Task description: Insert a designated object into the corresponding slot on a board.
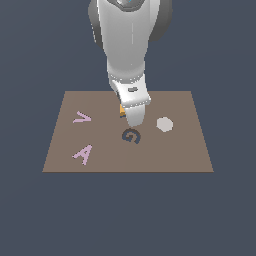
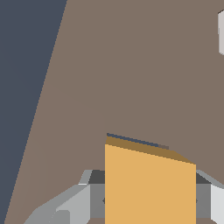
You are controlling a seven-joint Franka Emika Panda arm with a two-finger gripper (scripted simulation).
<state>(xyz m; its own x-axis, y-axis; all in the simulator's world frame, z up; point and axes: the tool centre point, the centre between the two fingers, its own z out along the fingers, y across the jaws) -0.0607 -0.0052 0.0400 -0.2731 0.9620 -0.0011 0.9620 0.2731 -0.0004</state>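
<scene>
Board (image 1: 180,150) carries two pink letters (image 1: 82,118), one dark letter G, one hexagon (image 1: 164,124), one orange block (image 2: 148,188).

Board (image 1: 165,155): open, flat brown area toward the exterior view's near edge and far corners. Obstacles: grey hexagon (image 1: 164,124) just right of the gripper (image 1: 131,116); pink letters (image 1: 82,136) well to the left. The orange block (image 2: 148,183) fills the gap between the gripper fingers (image 2: 70,205); a thin navy edge of the slot (image 2: 131,139) is exposed beside it

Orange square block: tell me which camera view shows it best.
The wrist view. There the flat orange square block fills the foreground between the claw fingers, over the brown rectangular board. The exterior view shows only an orange sliver behind the arm.
</scene>
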